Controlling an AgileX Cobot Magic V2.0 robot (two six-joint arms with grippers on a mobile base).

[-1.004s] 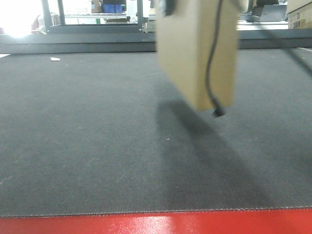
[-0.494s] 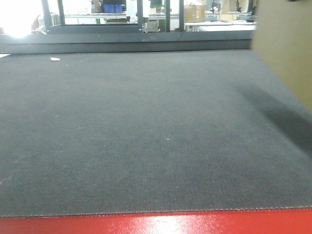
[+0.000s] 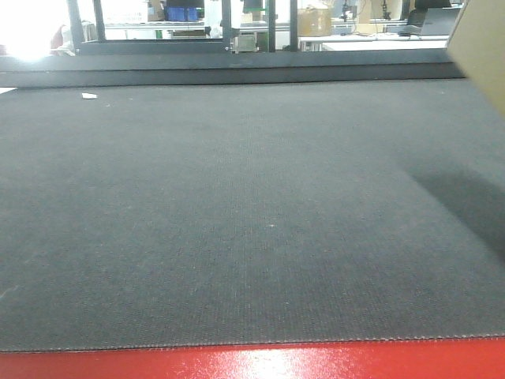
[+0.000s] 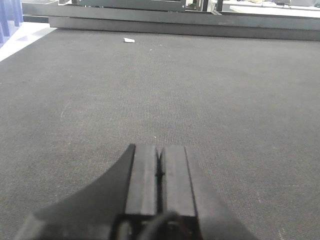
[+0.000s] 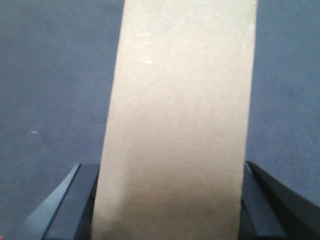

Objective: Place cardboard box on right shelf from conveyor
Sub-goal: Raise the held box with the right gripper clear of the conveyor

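Gripping the cardboard box (image 5: 180, 115), right end effector (image 5: 170, 200) should carry it level above the conveyor (image 3: 237, 237); left end effector (image 4: 159, 172) closed

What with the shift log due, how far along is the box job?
Done: the cardboard box is off the conveyor, clamped in the right gripper. In hand: it hangs over the conveyor's right side. Left: setting it on the right shelf, not in view.

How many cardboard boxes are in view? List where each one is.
2. The cardboard box is clamped in the right claw above the conveyor; a darker carton stands far behind the conveyor. Others may be hidden.
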